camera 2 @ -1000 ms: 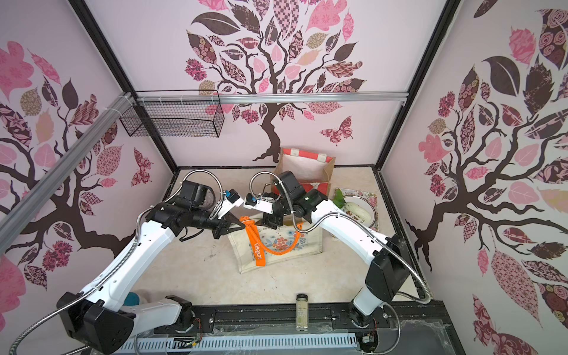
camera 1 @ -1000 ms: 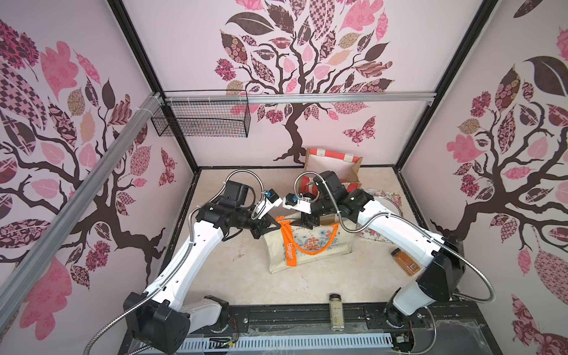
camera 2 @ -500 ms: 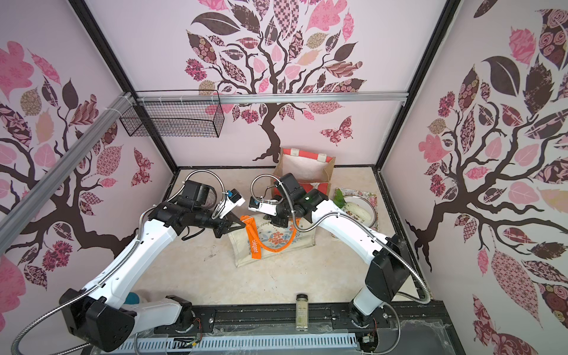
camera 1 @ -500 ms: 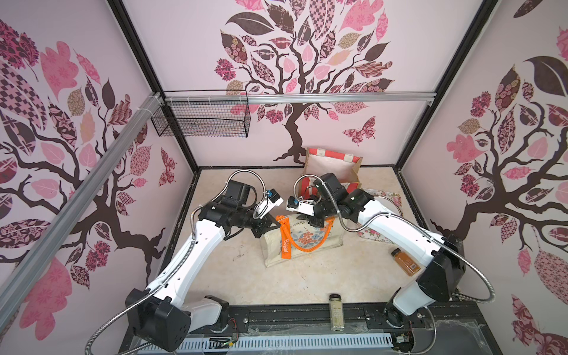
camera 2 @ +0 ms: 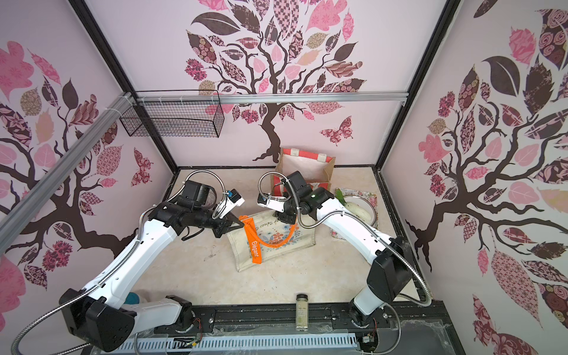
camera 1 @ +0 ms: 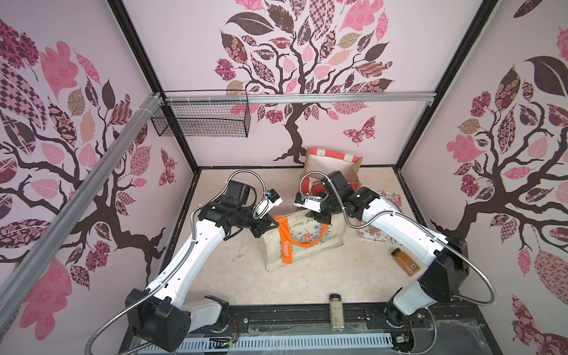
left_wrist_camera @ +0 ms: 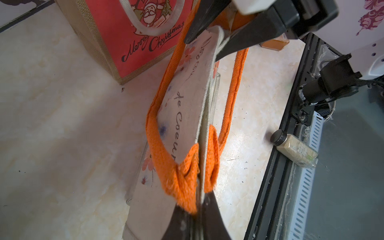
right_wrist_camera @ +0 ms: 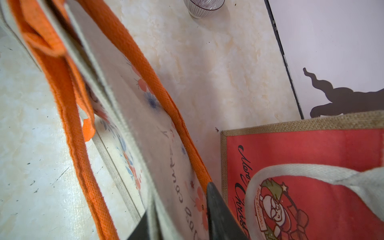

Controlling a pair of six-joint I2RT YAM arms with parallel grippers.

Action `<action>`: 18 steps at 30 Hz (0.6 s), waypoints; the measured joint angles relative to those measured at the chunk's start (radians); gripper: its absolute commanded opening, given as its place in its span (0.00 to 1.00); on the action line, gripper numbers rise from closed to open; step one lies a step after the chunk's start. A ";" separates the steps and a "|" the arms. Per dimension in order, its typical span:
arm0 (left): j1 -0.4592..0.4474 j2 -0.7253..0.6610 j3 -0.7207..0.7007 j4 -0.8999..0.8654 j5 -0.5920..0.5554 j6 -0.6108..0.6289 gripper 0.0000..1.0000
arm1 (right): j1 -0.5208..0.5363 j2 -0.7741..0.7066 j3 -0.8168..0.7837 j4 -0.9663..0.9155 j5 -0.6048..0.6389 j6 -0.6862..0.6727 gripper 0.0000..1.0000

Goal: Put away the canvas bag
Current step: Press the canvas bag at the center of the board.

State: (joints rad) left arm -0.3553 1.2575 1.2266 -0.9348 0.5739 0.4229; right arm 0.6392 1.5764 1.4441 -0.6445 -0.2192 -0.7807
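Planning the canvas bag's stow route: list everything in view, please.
canvas bag: one, cream floral with orange handles, table centre, held by top edge
Christmas bag: one, red and jute, against back wall
wire basket: one, black, on rail, back-left corner
floral tray: one, pink-patterned, right side behind the arm
white vegetable: one, green-topped, on the tray
brown spice jar: one, orange-brown, right side
pale spice jar: one, beige, front edge
striped cup: one, dark stripes, on table
left gripper: shut on bag's top corner
right gripper: jaws astride bag's top edge; grip unclear
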 measured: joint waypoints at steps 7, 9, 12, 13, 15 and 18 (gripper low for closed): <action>-0.004 0.000 0.000 -0.002 -0.013 -0.004 0.00 | -0.001 -0.019 -0.032 0.021 0.013 0.030 0.23; -0.005 0.000 0.000 0.006 -0.021 -0.006 0.00 | 0.001 -0.021 -0.040 0.030 0.006 0.037 0.23; -0.005 0.000 0.000 0.011 -0.031 -0.016 0.20 | 0.001 -0.030 -0.051 0.041 -0.001 0.049 0.19; -0.005 0.000 0.002 0.013 -0.034 -0.026 0.32 | 0.001 -0.033 -0.053 0.042 -0.006 0.057 0.17; -0.005 0.000 0.014 0.003 -0.049 -0.040 0.48 | -0.003 -0.045 -0.062 0.041 -0.007 0.076 0.12; -0.014 -0.001 0.044 -0.005 -0.079 -0.053 0.61 | -0.015 -0.056 -0.087 0.044 -0.011 0.098 0.11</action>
State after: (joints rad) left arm -0.3691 1.2564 1.2709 -0.9398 0.4946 0.3698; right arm 0.6243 1.5204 1.3575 -0.6006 -0.2306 -0.6823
